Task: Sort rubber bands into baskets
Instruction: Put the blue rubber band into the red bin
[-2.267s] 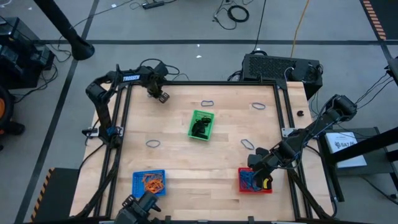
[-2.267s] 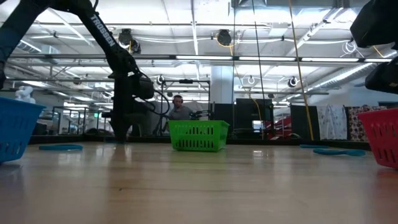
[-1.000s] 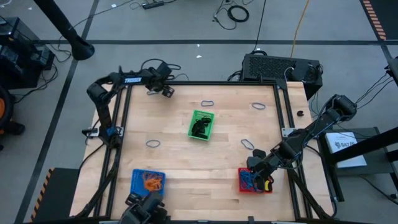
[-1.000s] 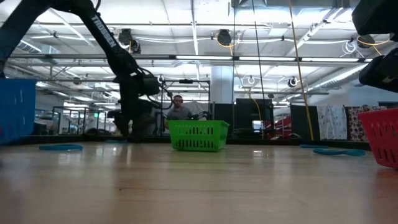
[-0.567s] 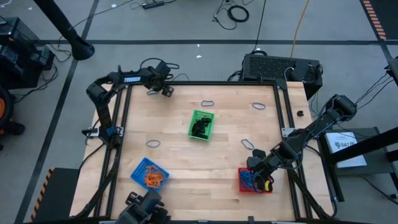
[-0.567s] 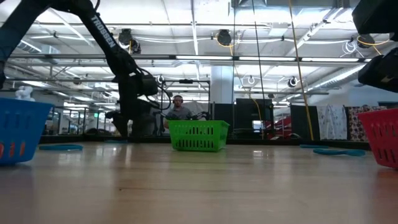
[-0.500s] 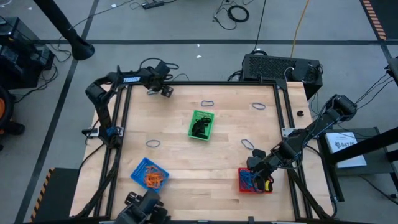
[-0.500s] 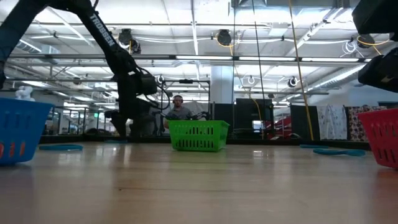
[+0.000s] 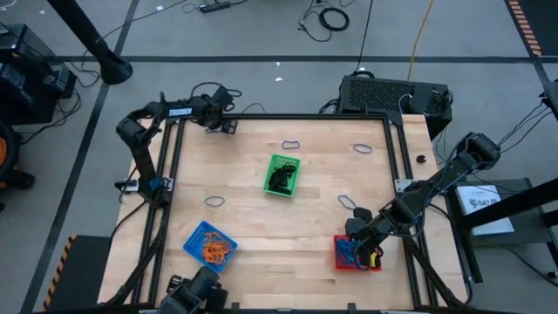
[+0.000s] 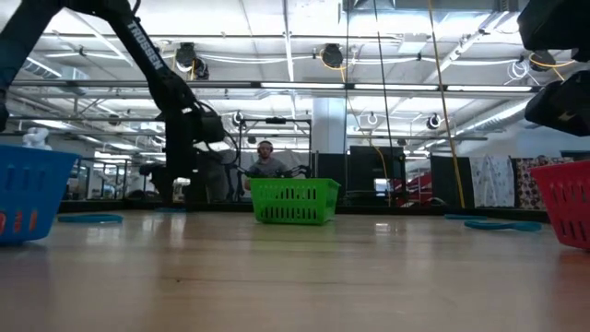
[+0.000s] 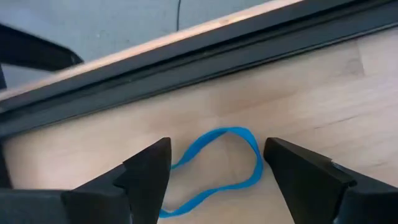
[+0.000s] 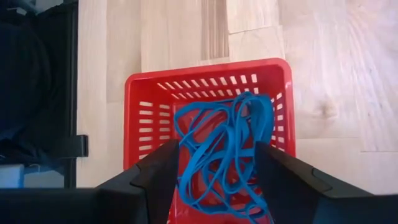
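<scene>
Between left gripper (image 11: 214, 165) fingers, thin blue rubber loop (image 11: 219, 167).

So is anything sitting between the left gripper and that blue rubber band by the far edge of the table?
Nothing visible. The left gripper is open, with the blue rubber band lying flat on bare wood between its fingers.

Smooth wooden table (image 9: 261, 218), plastic baskets (image 12: 208, 87)

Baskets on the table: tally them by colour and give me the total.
blue basket: 1
green basket: 1
red basket: 1
Total: 3
</scene>
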You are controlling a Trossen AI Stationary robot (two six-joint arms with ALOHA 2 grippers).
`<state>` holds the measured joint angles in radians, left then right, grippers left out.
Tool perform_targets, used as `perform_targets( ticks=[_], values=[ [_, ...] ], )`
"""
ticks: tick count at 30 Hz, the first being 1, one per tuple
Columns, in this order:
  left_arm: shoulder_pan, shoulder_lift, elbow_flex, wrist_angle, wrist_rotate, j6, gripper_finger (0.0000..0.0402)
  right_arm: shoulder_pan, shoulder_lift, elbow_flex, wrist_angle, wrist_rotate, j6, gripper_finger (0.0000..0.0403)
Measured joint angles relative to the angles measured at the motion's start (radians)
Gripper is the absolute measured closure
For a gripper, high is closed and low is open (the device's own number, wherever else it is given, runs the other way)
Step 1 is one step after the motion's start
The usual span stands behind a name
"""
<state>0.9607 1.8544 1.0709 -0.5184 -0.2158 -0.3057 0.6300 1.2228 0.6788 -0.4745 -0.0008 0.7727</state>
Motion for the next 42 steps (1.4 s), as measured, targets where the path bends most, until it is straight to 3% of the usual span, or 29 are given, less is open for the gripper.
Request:
perform_targets(
  ticks=[4,7,10,15,17,25,28,30,36,42],
  values=[
    [0.017,0.009,-0.001,-0.001,0.074,0.022,0.0133,0.0,0.0,0.0,0.0,0.0,0.0,0.02],
    [0.027,0.009,-0.001,-0.006,0.113,0.023,0.0165,0.0,0.0,0.0,0.0,0.001,-0.016,0.02],
    [0.033,0.01,0.0,-0.012,0.148,0.037,0.0225,0.0,0.0,0.0,0.0,0.001,-0.033,0.02],
    [0.031,0.009,0.0,-0.021,0.207,0.087,0.0358,-0.007,0.0,0.0,0.005,0.017,-0.06,0.02],
    [0.028,-0.002,0.0,-0.027,0.221,0.105,0.0389,-0.015,0.0,0.0,0.028,0.033,-0.089,0.02],
    [-0.016,-0.157,-0.005,-0.146,0.351,0.184,0.0398,-0.063,0.0,0.0,0.253,0.045,-0.297,0.02],
    [-0.059,-0.239,-0.006,-0.189,0.353,0.188,0.0398,-0.074,0.002,0.0,0.398,0.123,-0.448,0.02],
    [-0.108,-0.297,-0.011,-0.182,0.408,0.181,0.0398,-0.082,0.015,0.0,0.503,0.196,-0.558,0.02],
    [-0.353,-0.442,-0.081,-0.105,0.656,0.183,0.0399,-0.128,0.115,0.001,0.747,0.238,-0.82,0.02],
    [-0.688,-0.495,-0.153,0.1,0.695,0.13,0.0399,-0.176,0.263,0.001,0.965,0.238,-0.942,0.02]
  ],
)
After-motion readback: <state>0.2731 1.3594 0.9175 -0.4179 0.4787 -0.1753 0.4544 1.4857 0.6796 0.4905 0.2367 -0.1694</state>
